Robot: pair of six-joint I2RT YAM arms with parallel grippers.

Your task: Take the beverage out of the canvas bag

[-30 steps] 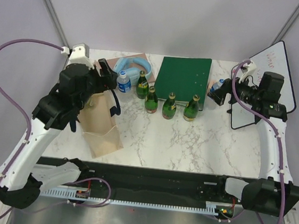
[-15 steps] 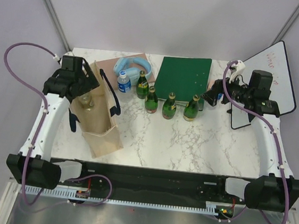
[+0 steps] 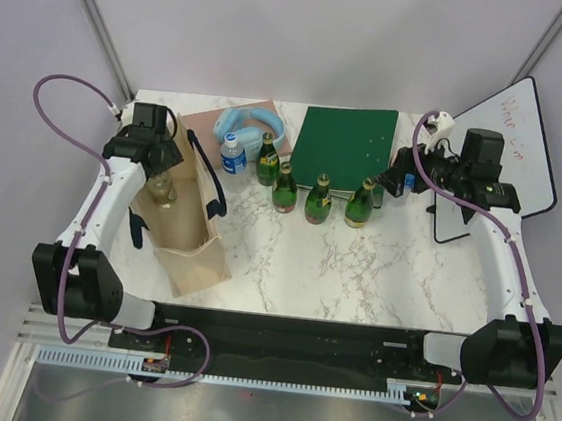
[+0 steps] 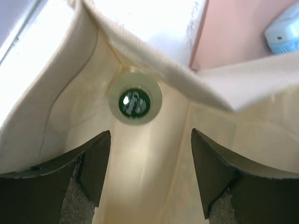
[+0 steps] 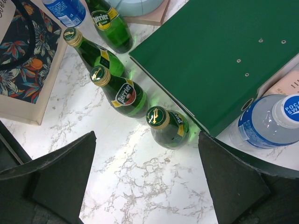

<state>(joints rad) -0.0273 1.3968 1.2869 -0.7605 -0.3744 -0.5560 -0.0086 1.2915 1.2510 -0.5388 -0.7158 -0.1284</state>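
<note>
My left gripper hangs over the open mouth of the canvas bag. The bag stands upright at the left side of the marble table, with its navy strap handles draped down its sides. Through my left wrist camera I look straight down into the bag. My left jaws are spread apart with nothing between them, and my two fingers frame the beige cloth walls. The beverage bottle stands deep inside, close to the far corner of the bag. Its round pale top with a dark green centre faces up at me, beyond my fingertips and clear of them. A fold of the bag's rim sags inward just past it.

My right gripper hovers over the far right part of the table, by the right edge of the green binder. Its jaws are also wide apart and hold nothing. Below it, four green Perrier bottles stand in a loose row along the binder's near edge. A Pocari Sweat bottle sits just beside the binder's corner. A small water bottle with a blue label stands left of the green bottles, near the bag. Behind it, light blue headphones rest on a pink board. A whiteboard sits at the table's right edge.
</note>
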